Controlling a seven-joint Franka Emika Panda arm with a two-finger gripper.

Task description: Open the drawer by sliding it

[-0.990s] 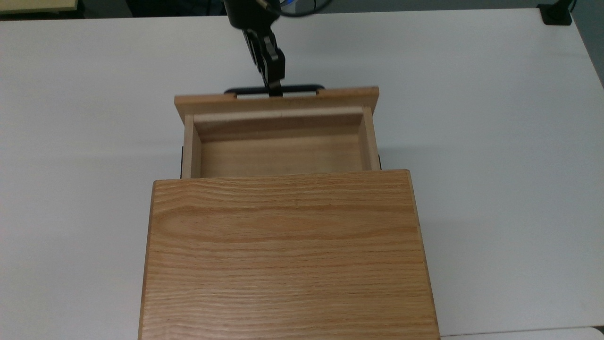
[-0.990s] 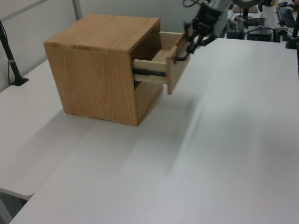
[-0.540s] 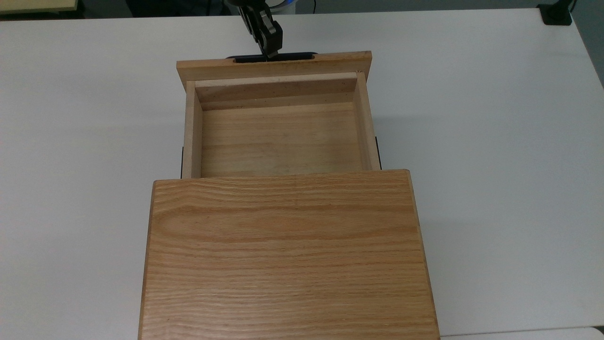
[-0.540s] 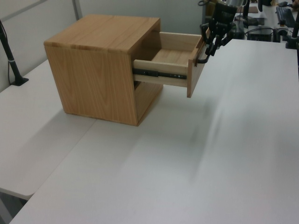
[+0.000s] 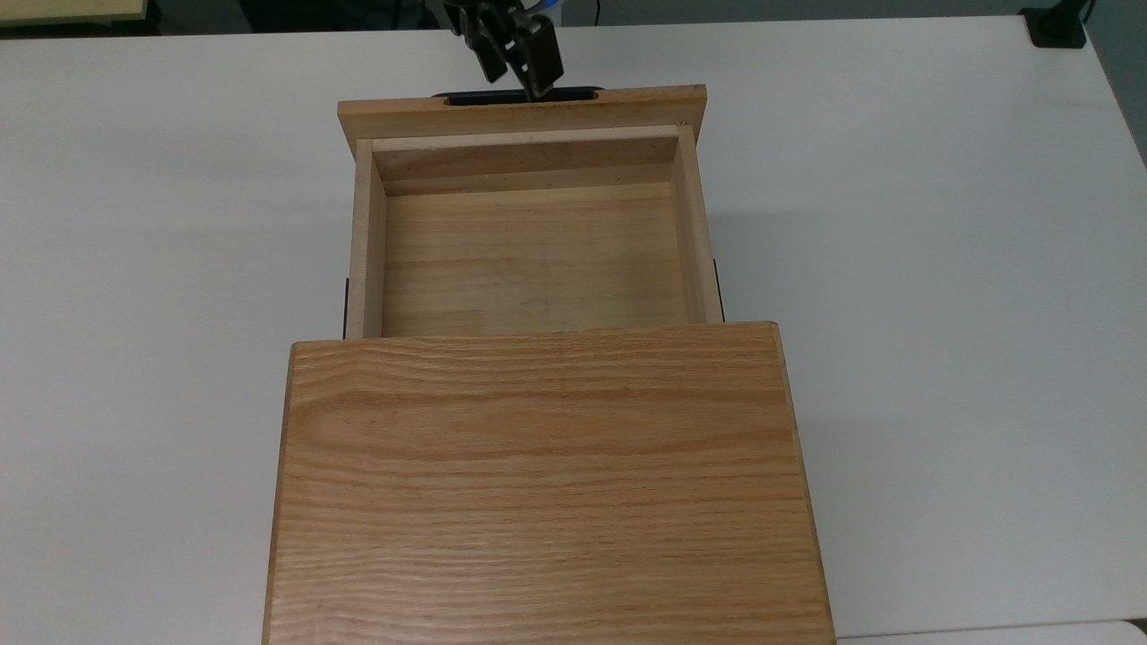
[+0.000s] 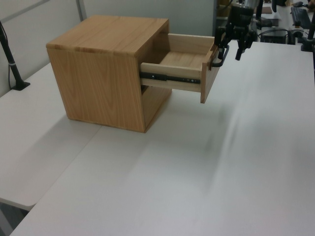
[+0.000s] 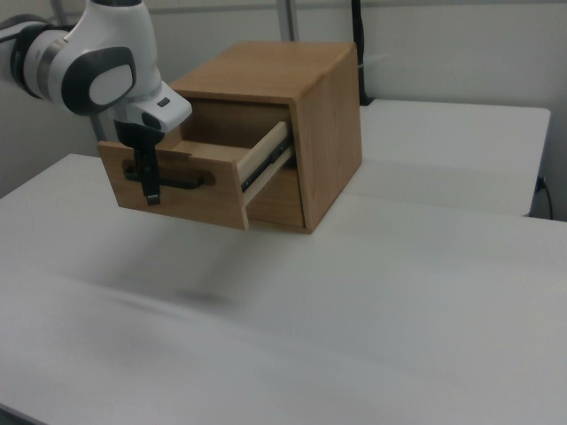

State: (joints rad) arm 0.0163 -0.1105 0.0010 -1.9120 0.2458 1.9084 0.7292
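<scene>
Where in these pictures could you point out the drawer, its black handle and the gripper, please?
drawer (image 5: pixel 529 260): top view, on its bare inner floor.
black handle (image 7: pixel 188 182): right view, on the bar across the front panel.
gripper (image 6: pixel 235 49): left view, midway between the fingertips, beside the handle.

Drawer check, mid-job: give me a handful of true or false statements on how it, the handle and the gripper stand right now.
1. The drawer is pulled well out of the cabinet. True.
2. Something lies inside the drawer. False: it is empty.
3. The gripper is at the black handle on the drawer's front. True.
4. The cabinet lies tipped on its side. False: it stands upright on the table.
5. The handle is silver. False: black.
</scene>
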